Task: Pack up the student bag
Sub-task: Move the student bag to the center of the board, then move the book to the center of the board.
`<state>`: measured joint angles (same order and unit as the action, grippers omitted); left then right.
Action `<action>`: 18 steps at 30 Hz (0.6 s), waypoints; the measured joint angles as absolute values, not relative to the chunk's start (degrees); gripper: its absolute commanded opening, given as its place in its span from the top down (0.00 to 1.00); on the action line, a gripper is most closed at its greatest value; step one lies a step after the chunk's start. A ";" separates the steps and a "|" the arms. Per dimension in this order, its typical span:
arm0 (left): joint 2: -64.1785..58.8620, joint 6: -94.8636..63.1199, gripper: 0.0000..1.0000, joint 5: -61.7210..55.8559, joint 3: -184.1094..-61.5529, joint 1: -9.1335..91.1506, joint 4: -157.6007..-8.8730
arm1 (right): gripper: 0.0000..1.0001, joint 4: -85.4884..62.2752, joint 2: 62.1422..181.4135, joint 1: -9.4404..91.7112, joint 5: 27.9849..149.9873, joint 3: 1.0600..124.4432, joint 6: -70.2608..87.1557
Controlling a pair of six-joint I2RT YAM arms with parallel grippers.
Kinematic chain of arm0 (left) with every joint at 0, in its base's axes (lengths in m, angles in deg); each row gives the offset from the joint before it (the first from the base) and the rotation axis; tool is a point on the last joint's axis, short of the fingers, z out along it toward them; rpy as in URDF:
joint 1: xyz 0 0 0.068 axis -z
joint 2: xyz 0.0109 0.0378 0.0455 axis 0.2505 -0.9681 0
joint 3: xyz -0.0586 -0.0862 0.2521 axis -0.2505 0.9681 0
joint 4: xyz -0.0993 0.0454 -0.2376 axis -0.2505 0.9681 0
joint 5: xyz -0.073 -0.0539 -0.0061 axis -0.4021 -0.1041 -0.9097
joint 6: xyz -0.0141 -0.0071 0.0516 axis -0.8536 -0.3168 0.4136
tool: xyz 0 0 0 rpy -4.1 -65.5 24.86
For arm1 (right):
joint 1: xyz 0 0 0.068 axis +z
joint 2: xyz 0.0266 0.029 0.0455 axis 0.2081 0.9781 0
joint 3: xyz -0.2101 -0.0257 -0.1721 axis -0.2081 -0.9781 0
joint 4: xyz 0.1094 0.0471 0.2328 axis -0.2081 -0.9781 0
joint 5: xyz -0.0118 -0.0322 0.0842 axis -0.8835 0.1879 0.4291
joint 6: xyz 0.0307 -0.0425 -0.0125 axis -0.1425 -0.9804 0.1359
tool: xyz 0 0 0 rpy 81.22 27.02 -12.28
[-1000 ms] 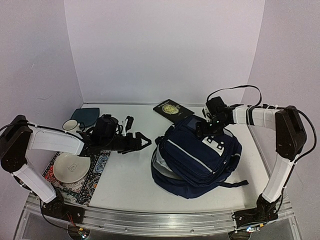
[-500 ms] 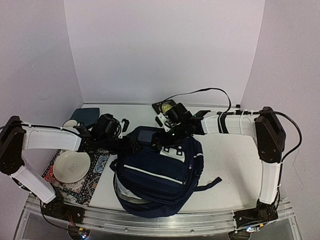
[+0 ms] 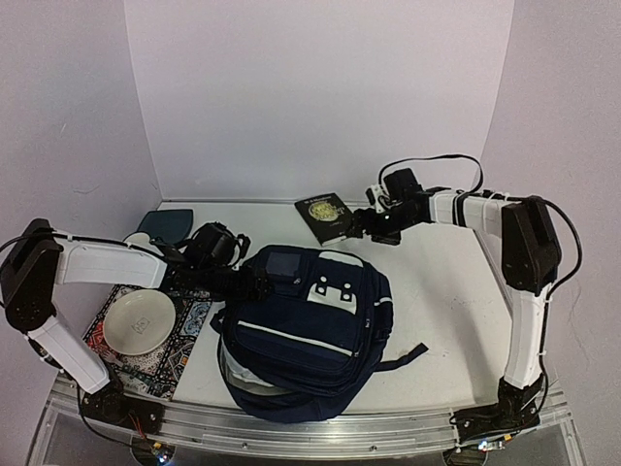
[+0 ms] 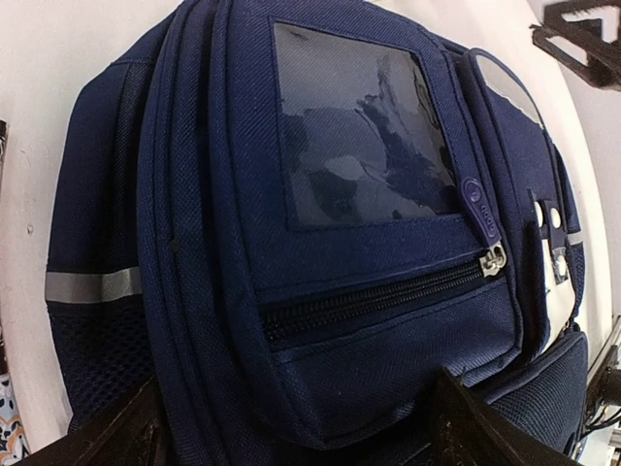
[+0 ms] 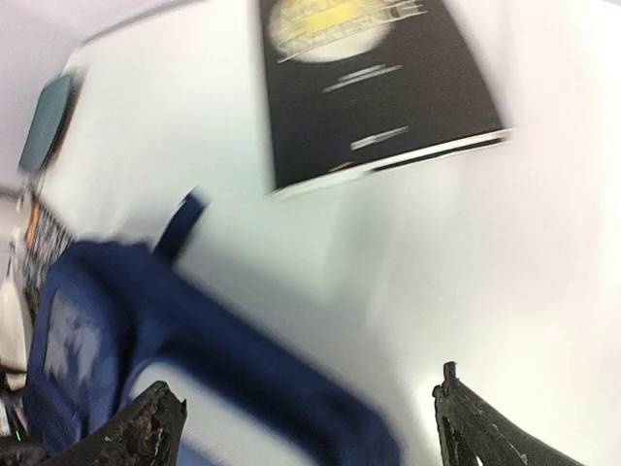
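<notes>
The student bag lies flat in the middle of the table, navy with a white stripe and white buckle patches. It fills the left wrist view, showing a clear window pocket and a closed zip. My left gripper stands open, its fingers on either side of the bag's top end. My right gripper is open and holds nothing. It hovers above the table just behind the bag, beside a black book. In the right wrist view the bag is blurred.
A black book with a gold emblem lies at the back centre. At the left are a dark-teal pouch, a mug and a white plate on a patterned mat. Bare table lies to the right of the bag.
The bag has slid left and nearer, up against my left gripper. The right gripper travelled left with it, then drew back to the right beside the book. The left arm barely moved.
</notes>
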<state>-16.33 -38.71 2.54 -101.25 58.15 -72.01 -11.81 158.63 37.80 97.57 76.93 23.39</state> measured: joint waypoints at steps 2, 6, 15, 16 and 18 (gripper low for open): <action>-16.41 -38.53 0.07 2.57 -101.59 58.04 -71.74 | 0.13 -10.00 160.59 35.00 97.98 77.32 25.40; -16.57 -37.44 0.07 2.74 -102.87 57.92 -70.14 | 0.16 -5.90 166.57 31.25 99.75 79.88 30.71; -16.66 -35.73 0.06 3.65 -104.81 56.81 -67.24 | 0.23 1.96 179.92 28.14 104.37 90.74 40.02; -16.68 -35.66 0.06 3.67 -104.94 56.70 -66.94 | 0.25 2.54 180.92 28.13 104.67 92.09 40.83; -16.68 -35.61 0.06 3.80 -105.07 56.61 -66.69 | 0.27 3.59 182.69 28.13 105.03 94.24 42.16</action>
<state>-16.68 -35.61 3.80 -105.07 56.61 -66.69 3.59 182.69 28.13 105.03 94.24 42.16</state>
